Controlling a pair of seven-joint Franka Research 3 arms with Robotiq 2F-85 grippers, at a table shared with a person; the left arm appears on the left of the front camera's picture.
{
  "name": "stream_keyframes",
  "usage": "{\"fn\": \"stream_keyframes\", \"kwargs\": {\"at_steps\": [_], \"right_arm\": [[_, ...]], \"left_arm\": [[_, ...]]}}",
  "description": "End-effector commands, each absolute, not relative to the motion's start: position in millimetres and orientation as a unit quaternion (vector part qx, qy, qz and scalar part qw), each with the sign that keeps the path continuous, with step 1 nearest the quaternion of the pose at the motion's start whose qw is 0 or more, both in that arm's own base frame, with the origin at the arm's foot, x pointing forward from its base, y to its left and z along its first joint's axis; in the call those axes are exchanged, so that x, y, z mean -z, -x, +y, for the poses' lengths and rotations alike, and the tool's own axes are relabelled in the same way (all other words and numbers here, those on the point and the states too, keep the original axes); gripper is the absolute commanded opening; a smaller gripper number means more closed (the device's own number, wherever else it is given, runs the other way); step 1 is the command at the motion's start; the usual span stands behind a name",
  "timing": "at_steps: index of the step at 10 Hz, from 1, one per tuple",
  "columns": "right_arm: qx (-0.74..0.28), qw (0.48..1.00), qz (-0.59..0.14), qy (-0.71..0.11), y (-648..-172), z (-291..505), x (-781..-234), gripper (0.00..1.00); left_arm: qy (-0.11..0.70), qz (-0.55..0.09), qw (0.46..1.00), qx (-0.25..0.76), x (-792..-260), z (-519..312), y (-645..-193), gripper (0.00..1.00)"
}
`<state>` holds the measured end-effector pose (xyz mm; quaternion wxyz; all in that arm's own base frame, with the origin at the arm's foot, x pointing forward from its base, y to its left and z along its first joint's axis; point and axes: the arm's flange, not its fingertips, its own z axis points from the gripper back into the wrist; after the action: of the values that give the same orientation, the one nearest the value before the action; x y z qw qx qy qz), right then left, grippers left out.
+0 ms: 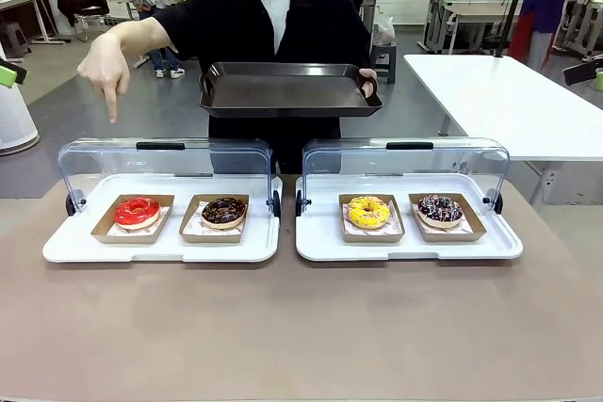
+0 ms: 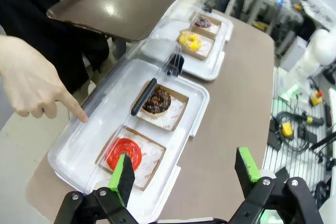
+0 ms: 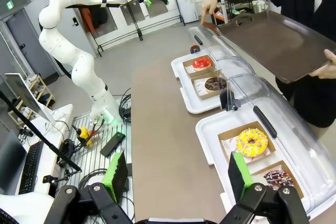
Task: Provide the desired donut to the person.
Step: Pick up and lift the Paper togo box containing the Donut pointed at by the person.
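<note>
1. Front view: the person [image 1: 273, 25] stands at the far side of the worktop [image 1: 301, 327]. The pointing hand [image 1: 105, 68] aims its index finger down, above the left case [image 1: 57, 247]. That case holds the red donut [image 1: 137, 211] and, just beside it, a chocolate donut [image 1: 224, 211], each in its own cardboard tray. The other hand [image 1: 367, 82] holds a dark tray [image 1: 287, 89] level at chest height. The right case [image 1: 316, 247] holds a yellow donut [image 1: 368, 211] and a sprinkled donut [image 1: 440, 209]. Both clear lids are rolled back toward the person.
2. Left wrist view: the left tool [image 2: 184, 161] hangs over the near end of the left case with its jaws wide apart and nothing between them. The red donut lies just behind one finger. The person's index finger points at the lid beside that donut.
3. Right wrist view: the right tool [image 3: 177, 163] is spread wide and empty, above the worktop edge near the yellow donut. The red donut sits in the farther case.
</note>
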<state>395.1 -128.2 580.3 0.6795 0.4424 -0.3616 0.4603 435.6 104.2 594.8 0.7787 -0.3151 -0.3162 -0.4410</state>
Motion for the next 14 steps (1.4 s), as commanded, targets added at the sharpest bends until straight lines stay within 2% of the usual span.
{"fn": "stream_keyframes", "kwargs": {"at_steps": [1, 4, 6, 8, 9, 12, 14], "right_arm": [[-0.459, 0.676, -0.367, -0.445, -395, -128, -582, 1.00], [-0.459, 0.676, -0.367, -0.445, -395, -128, -582, 1.00], [-0.459, 0.676, -0.367, -0.445, -395, -128, -582, 1.00], [-0.459, 0.676, -0.367, -0.445, -395, -128, -582, 1.00], [-0.459, 0.676, -0.367, -0.445, -395, -128, -582, 1.00], [-0.459, 0.676, -0.367, -0.445, -395, -128, -582, 1.00], [-0.459, 0.676, -0.367, -0.445, -395, -128, -582, 1.00]], "left_arm": [[0.252, -0.189, 0.789, 0.527, -621, 69, -451, 1.00], [0.151, -0.023, 0.739, 0.657, -609, -7, -445, 1.00], [0.066, 0.029, 0.715, 0.695, -561, -38, -444, 1.00], [-0.011, 0.010, 0.699, 0.715, -518, -56, -439, 1.00], [-0.024, -0.004, 0.693, 0.720, -501, -58, -437, 1.00], [0.003, -0.026, 0.706, 0.708, -455, -56, -436, 1.00], [0.016, -0.060, 0.715, 0.696, -449, -51, -451, 1.00]]}}
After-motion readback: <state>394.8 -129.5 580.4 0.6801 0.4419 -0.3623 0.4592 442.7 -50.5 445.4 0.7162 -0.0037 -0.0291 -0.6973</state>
